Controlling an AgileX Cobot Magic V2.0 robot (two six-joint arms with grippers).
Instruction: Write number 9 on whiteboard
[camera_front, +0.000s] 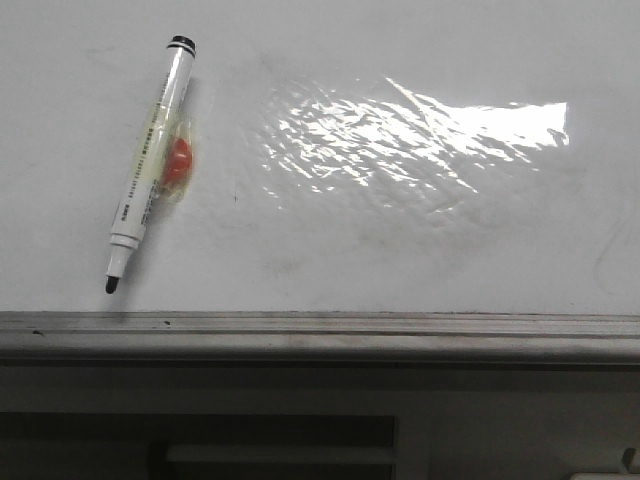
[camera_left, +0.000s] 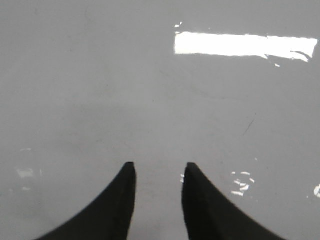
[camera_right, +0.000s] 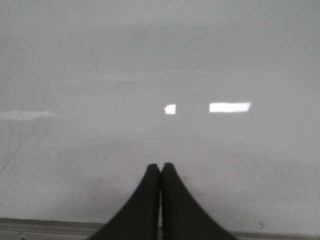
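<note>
Pre-grasp: marker (camera_front: 150, 165) uncapped on whiteboard (camera_front: 420, 250), no 9 apparent; left hand (camera_left: 159, 172) released, right hand (camera_right: 160, 170) clenched empty; next, grasp barrel.

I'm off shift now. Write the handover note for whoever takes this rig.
Left gripper: open, empty, over the whiteboard.
Right gripper: shut, empty, near the board's edge rail.
Marker: uncapped, lying at the board's left side, tip toward the rail, an orange piece taped to its barrel. Neither gripper is near it in the front view.
Done: nothing; no 9 on the board, only faint smudges.
Left: pick up the marker, write the 9.
</note>
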